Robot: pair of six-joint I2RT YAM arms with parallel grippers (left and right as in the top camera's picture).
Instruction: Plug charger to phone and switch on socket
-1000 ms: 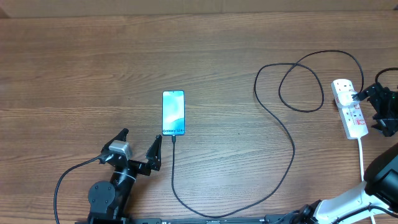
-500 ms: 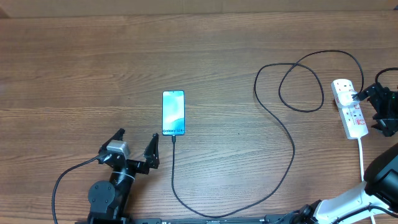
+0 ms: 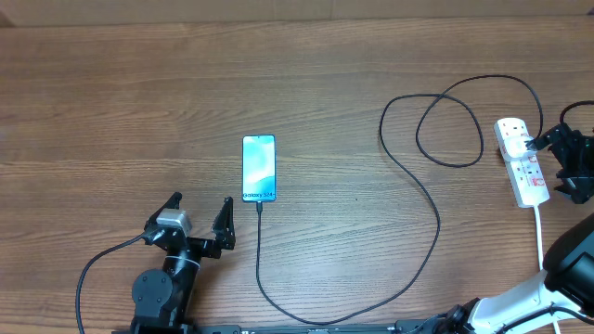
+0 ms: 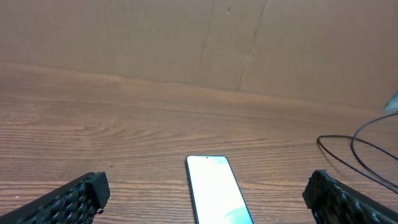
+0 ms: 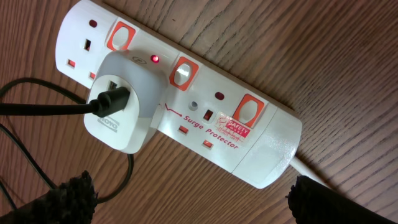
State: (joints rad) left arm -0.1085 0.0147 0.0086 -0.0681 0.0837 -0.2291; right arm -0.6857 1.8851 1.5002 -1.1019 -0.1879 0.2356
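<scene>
The phone (image 3: pixel 259 168) lies mid-table, blue screen up; it also shows in the left wrist view (image 4: pixel 216 196). The black charger cable (image 3: pixel 422 199) runs from the phone's near edge, round the front, then loops up to the socket. Its plug tip (image 3: pixel 259 206) sits at the phone's near short edge. The socket (image 3: pixel 520 160) is a white strip at the right with red switches and a small red light lit (image 5: pixel 154 59). A white adapter (image 5: pixel 121 106) with the black plug is in it. My left gripper (image 3: pixel 198 221) is open, near side of the phone. My right gripper (image 3: pixel 563 158) is open beside the socket.
A cardboard wall (image 4: pixel 199 43) stands along the table's far edge. The socket's white cord (image 3: pixel 540 237) runs toward the near right, past my right arm's white base (image 3: pixel 520 301). A black cable (image 3: pixel 93 269) curls by my left arm's base.
My left gripper has shifted slightly to the left, away from the phone. The right arm has not moved.
</scene>
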